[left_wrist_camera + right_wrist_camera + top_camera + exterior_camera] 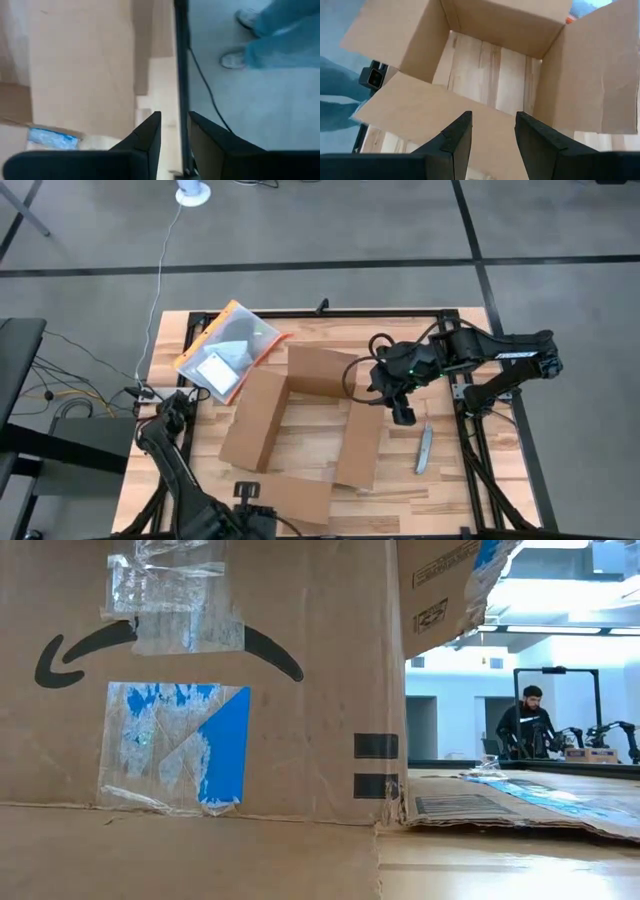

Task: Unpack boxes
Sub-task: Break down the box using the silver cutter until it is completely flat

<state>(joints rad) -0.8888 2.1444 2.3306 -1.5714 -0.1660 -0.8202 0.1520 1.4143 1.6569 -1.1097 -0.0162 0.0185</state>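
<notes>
The brown cardboard box (pixel 300 425) stands open in the middle of the table, its flaps spread flat; bare wood shows through its inside (pixel 490 70). In the low view its near wall (pixel 200 690) carries a black arrow mark and torn blue tape. My right gripper (pixel 402 415) (pixel 492 132) is open and hovers over the box's right flap (pixel 435 115), with nothing between its fingers. My left gripper (pixel 246 492) (pixel 175 125) waits by the table's near edge next to the near flap, fingers slightly apart and empty.
An orange-edged clear pouch (pixel 232 350) lies at the far left beside the box. A grey cutter (pixel 424 448) lies on the wood right of the box. A person stands in the room beyond (pixel 530 720); a person's shoes (pixel 235 60) show on the floor.
</notes>
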